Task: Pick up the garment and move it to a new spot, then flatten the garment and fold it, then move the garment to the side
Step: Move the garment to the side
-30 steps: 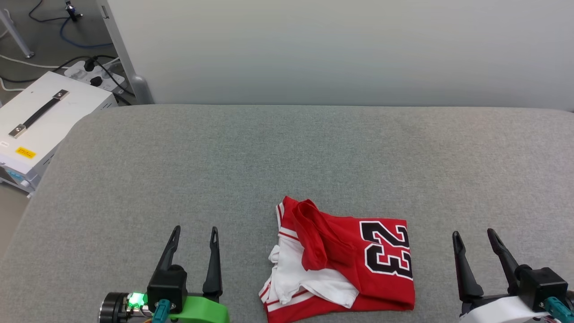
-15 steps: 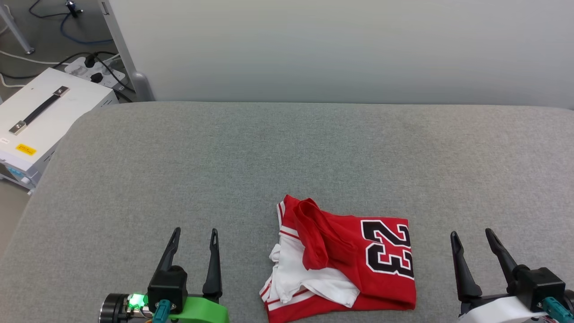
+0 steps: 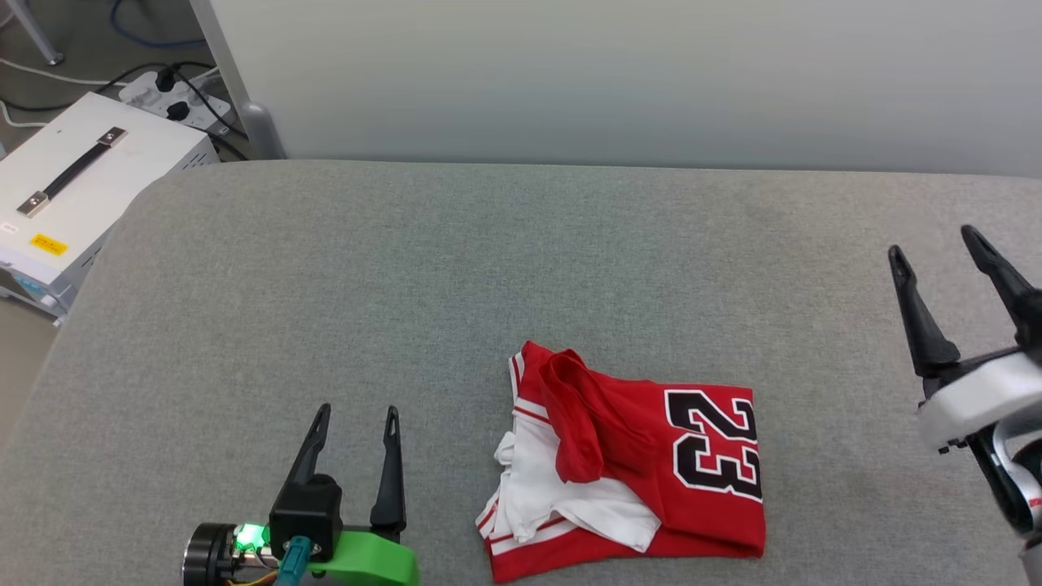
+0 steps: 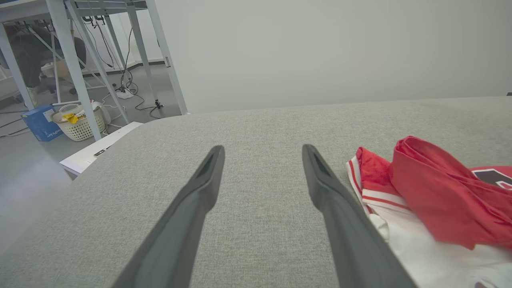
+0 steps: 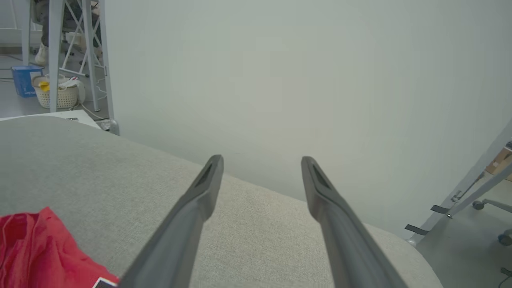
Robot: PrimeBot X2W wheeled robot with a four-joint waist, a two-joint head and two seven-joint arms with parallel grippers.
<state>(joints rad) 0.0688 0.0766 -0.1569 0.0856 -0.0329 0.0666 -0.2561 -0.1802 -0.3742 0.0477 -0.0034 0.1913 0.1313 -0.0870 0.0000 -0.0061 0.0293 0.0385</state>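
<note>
The garment (image 3: 651, 464) lies crumpled and partly folded on the grey padded table (image 3: 456, 268), near the front edge, right of centre. It is red with a white sleeve, stripe trim and a black "23". My left gripper (image 3: 356, 415) rests open to the garment's left, a short gap away, nothing between its fingers. In the left wrist view the garment (image 4: 432, 196) sits just right of the right finger. My right gripper (image 3: 934, 244) is open, raised at the far right, well clear of the cloth. The right wrist view catches a red corner of the garment (image 5: 36, 248) at lower left.
A white case with a black handle (image 3: 81, 187) stands on the floor off the table's left corner, with a power strip and cables (image 3: 175, 94) behind it. A pale wall panel (image 3: 619, 73) runs along the table's far edge. Table legs and a basket (image 4: 78, 124) stand beyond.
My right gripper has risen and moved away from the table's front edge at the right. The head camera has shifted slightly. The left gripper and the garment have stayed put.
</note>
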